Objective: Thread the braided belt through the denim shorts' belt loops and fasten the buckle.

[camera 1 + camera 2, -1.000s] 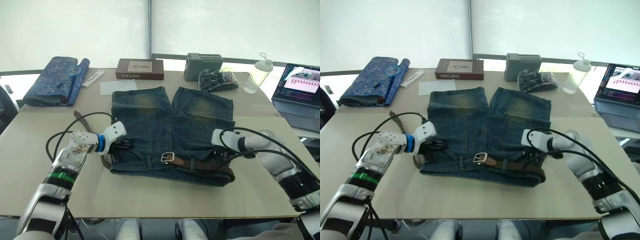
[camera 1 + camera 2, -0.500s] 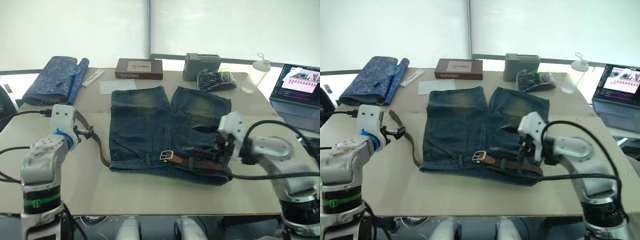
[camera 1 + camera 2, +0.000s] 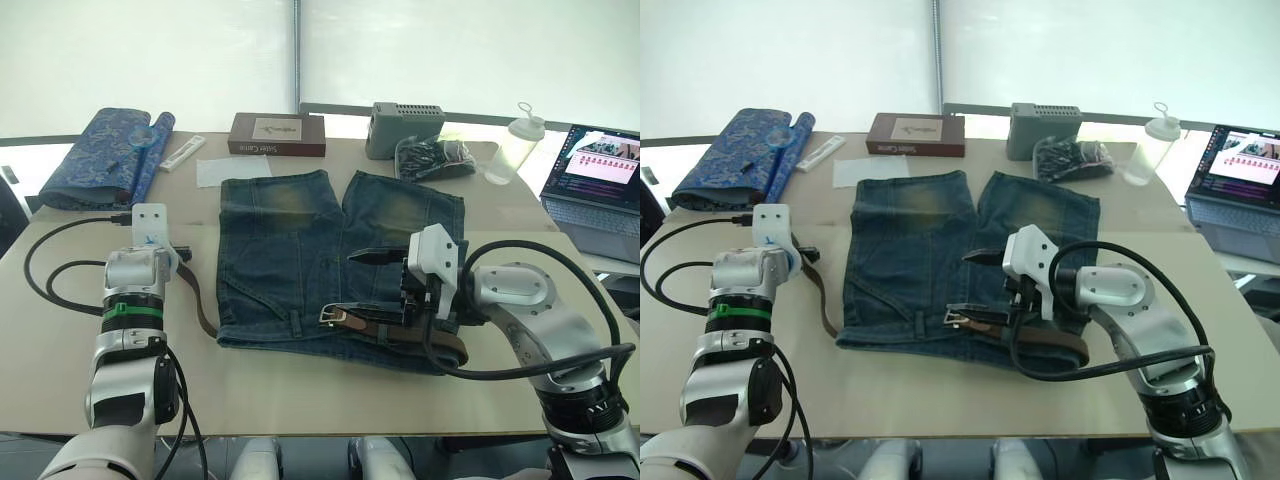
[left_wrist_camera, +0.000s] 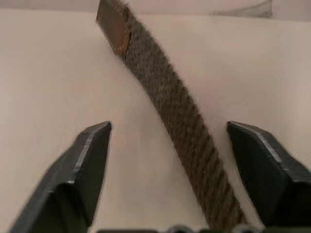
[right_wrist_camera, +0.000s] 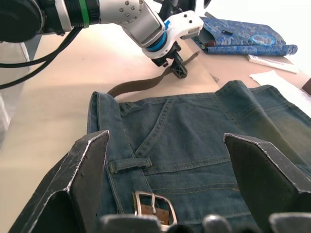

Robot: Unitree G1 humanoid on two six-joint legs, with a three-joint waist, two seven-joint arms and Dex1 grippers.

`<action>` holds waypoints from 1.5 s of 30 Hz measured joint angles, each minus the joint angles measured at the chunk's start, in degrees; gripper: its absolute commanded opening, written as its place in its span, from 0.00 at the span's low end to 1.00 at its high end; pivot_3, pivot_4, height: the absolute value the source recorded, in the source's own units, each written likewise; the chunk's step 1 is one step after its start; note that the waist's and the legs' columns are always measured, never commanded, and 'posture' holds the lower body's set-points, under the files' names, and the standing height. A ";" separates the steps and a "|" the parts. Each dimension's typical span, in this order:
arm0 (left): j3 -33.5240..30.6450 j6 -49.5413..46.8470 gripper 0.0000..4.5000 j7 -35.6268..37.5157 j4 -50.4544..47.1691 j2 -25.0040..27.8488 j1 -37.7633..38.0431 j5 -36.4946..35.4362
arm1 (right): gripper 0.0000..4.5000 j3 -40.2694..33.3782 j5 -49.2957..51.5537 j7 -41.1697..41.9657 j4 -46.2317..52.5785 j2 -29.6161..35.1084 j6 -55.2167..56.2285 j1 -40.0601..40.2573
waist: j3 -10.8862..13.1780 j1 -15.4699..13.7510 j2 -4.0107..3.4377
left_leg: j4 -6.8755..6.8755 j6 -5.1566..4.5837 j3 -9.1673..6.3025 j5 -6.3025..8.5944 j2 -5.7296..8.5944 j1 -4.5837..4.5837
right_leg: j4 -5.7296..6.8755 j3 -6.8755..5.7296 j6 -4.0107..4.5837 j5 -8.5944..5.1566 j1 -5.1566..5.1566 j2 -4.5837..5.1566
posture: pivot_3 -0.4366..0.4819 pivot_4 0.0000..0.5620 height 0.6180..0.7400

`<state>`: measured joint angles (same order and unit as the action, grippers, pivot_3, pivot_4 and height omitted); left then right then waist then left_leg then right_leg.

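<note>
The denim shorts (image 3: 300, 250) lie flat on the table, waistband toward me. The braided belt (image 3: 405, 331) runs along the waistband's right half, and its silver buckle (image 3: 333, 316) rests near the middle. The belt's free tail (image 3: 203, 305) comes out at the left waist and curves away over the table. My left gripper (image 4: 167, 145) is open, its fingers (image 4: 85, 160) either side of the tail's leather-tipped end (image 4: 112, 24). My right gripper (image 3: 352, 285) hovers open above the waistband by the buckle (image 5: 153, 211). A belt loop (image 5: 130, 165) lies left of the buckle.
At the back stand a blue patterned fabric roll (image 3: 100, 155), a brown box (image 3: 277, 134), a grey box (image 3: 405, 130), a black bag (image 3: 435, 158) and a plastic bottle (image 3: 515, 145). A laptop (image 3: 600, 175) sits far right. Black cables (image 3: 60, 275) loop beside the left arm.
My left gripper left the shorts' left waist and swung out over the belt's tail. My right gripper rose from the right waistband end and moved left toward the buckle.
</note>
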<state>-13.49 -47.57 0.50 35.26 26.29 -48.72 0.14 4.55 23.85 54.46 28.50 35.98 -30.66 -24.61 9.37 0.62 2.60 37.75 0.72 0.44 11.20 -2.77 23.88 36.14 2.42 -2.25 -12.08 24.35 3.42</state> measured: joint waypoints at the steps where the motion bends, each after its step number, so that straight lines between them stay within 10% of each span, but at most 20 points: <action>1: 0.34 0.73 0.48 0.33 0.28 -0.09 0.14 -0.01 | 0.92 -0.24 0.04 -0.44 0.68 0.06 -0.23 0.49 | 0.00 0.02 0.00 | 0.00 0.01 0.00 0.00 0.00 0.00 | 0.01 0.00 -0.03 0.00 0.00 0.00 | 0.48 0.27 0.82; 6: 6.27 1.08 0.02 6.15 -10.30 1.79 7.75 0.61 | 0.92 -2.24 1.55 -2.73 3.43 1.65 -2.57 3.60 | 0.00 0.59 -0.01 | -0.02 0.05 0.11 0.01 -0.07 -0.06 | 0.01 0.04 0.02 0.00 0.05 0.00 | 0.48 0.27 0.82; 12: 13.00 9.07 0.02 31.67 -36.83 17.92 28.68 -4.76 | 0.92 -6.03 2.35 -4.66 6.16 4.16 -3.79 9.69 | 0.01 1.15 0.02 | -0.31 0.26 0.22 0.13 -0.18 -0.03 | -0.01 0.07 0.76 -0.06 0.29 0.04 | 0.48 0.27 0.82; 18: 14.12 41.16 0.02 56.85 -43.56 35.27 36.65 -5.27 | 0.92 -3.99 1.69 -5.49 6.56 4.78 -3.76 13.88 | 0.10 -0.63 -0.21 | -0.56 0.25 0.40 0.11 -0.19 0.06 | 0.00 0.07 0.96 -0.53 0.58 0.12 | 0.48 0.27 0.82; 24: 22.06 59.46 0.02 68.21 -26.88 30.32 29.98 -3.78 | 0.92 2.16 2.05 -6.34 7.90 3.35 -5.44 10.70 | 0.19 -1.11 -0.40 | -0.30 0.15 0.52 0.05 -0.27 0.35 | 0.12 0.11 0.70 -0.50 0.77 -0.01 | 0.48 0.27 0.82; 30: 23.58 58.57 0.57 74.21 -15.74 28.19 21.65 -4.27 | 0.92 6.61 -0.50 -6.18 9.74 4.82 -4.08 14.27 | 0.21 -1.25 -0.36 | -0.06 0.10 0.55 0.07 -0.23 0.56 | 0.10 0.16 0.13 -0.39 0.74 0.03 | 0.48 0.27 0.82; 45: 24.61 33.02 0.57 73.68 -25.41 23.44 15.21 -4.21 | 0.92 8.49 -2.70 -10.88 11.42 1.05 -3.86 13.63 | 0.21 -1.18 -0.35 | 0.14 0.10 0.46 -0.14 -0.22 0.67 | 0.15 0.14 0.30 -0.23 0.75 -0.01 | 0.48 0.27 0.82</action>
<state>11.12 -14.55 74.18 9.85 49.73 -33.50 -4.06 13.04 21.15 43.58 39.91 37.03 -34.53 -10.98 9.58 -0.56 2.25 37.89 0.82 0.91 11.06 -3.00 24.55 36.29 2.56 -1.96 -12.30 25.09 3.41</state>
